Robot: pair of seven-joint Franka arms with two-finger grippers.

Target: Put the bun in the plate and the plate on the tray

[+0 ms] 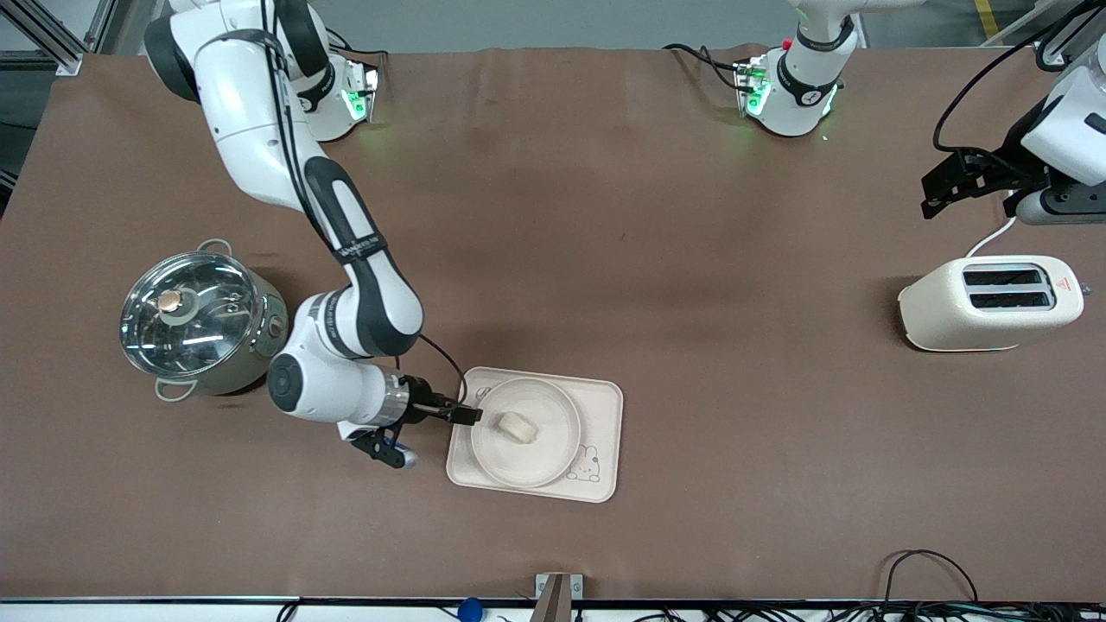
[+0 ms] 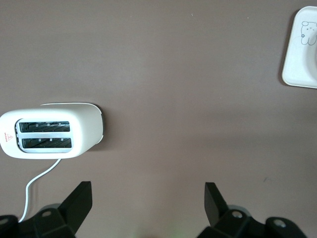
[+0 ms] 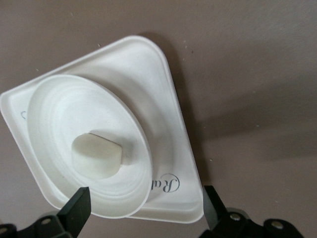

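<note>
One small cream-white bun (image 1: pixel 517 427) lay in the round cream-white plate (image 1: pixel 553 449), which sat on the flat cream rectangular tray (image 1: pixel 605 415) near the table's front-camera edge. The right gripper (image 1: pixel 471 416) hung at the tray's rim, fingers spread wide, holding nothing. The left gripper (image 2: pixel 148 198), seemingly idle, waited open and empty over the white toaster (image 1: pixel 985 304) at the left arm's end of the table.
</note>
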